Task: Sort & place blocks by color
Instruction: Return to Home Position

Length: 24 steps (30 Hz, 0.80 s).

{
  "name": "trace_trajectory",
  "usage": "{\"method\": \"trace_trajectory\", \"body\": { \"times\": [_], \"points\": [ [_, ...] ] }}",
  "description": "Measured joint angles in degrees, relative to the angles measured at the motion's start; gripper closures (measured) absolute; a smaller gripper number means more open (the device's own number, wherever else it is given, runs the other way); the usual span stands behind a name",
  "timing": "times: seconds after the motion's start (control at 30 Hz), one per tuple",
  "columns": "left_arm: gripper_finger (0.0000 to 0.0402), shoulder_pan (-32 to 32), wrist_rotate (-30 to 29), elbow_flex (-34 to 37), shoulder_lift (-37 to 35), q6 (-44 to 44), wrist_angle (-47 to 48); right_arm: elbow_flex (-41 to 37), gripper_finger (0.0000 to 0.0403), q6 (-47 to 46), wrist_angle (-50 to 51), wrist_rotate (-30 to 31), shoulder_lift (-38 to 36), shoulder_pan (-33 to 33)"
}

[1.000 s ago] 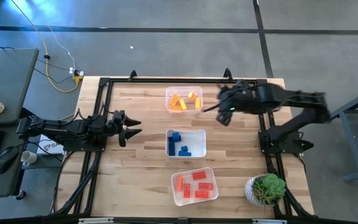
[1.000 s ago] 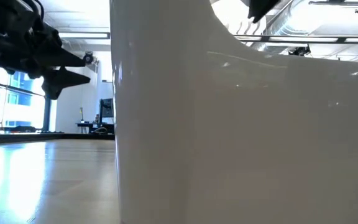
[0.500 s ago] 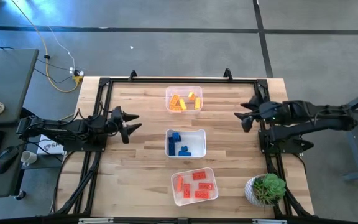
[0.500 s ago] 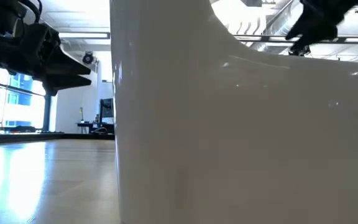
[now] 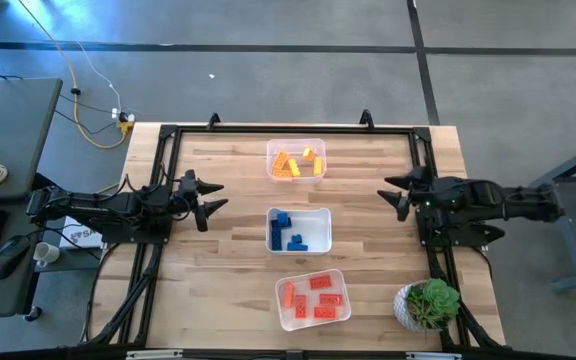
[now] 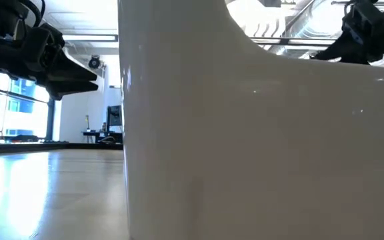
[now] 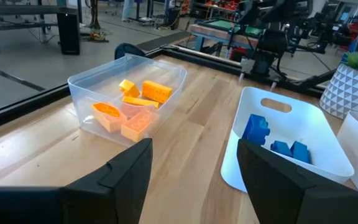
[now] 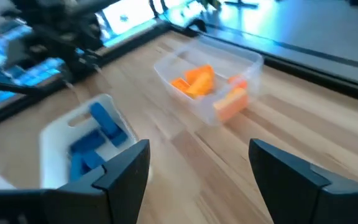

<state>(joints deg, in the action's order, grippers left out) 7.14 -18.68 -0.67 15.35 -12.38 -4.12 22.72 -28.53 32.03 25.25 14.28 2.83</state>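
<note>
Three tubs stand in a row down the table's middle. The far clear tub [image 5: 296, 160] holds yellow-orange blocks [image 7: 135, 106], the middle white tub [image 5: 299, 230] holds blue blocks [image 7: 272, 140], and the near tub [image 5: 313, 298] holds red blocks [image 5: 313, 296]. My left gripper [image 5: 211, 201] stands open at the table's left side, pointing toward the tubs, with nothing between its fingers. My right gripper [image 5: 393, 194] stands open at the table's right side, pointing toward the tubs, also with nothing between its fingers.
A potted green plant [image 5: 427, 304] in a white pot stands at the table's near right corner. A black frame [image 5: 268, 128] runs around the table's edges. In the low view a white tub wall [image 6: 245, 147] fills most of the picture. Bare wood lies between each gripper and the tubs.
My right gripper has drawn back from beside the far tub toward the table's right edge, sunk lower and turned, staying open. My left gripper has rolled in place, staying open. The blocks and tubs have kept still.
</note>
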Motion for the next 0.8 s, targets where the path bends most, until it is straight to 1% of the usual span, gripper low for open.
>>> {"method": "trace_trajectory", "body": {
  "times": [0.13, 0.63, 0.73, 0.8],
  "points": [
    [0.0178, 0.0, 0.0, 0.0, 0.0, 0.0, 0.0, -1.1, 0.0142, 0.4, -2.4, -2.0, -2.0, 0.0],
    [0.0178, 0.0, 0.0, 0.0, 0.0, 0.1, 0.0, -1.2, 0.0142, 2.0, -1.8, -1.4, -1.6, 0.0],
    [0.0178, 0.0, 0.0, 0.0, 0.0, 0.1, 0.0, -3.8, 0.0142, 2.4, -3.8, -1.3, -1.6, 0.0],
    [0.0178, 0.0, 0.0, 0.0, 0.0, 0.0, 0.0, -6.7, 0.0142, 0.7, -4.8, -1.6, -1.6, 0.0]
  ]
}}
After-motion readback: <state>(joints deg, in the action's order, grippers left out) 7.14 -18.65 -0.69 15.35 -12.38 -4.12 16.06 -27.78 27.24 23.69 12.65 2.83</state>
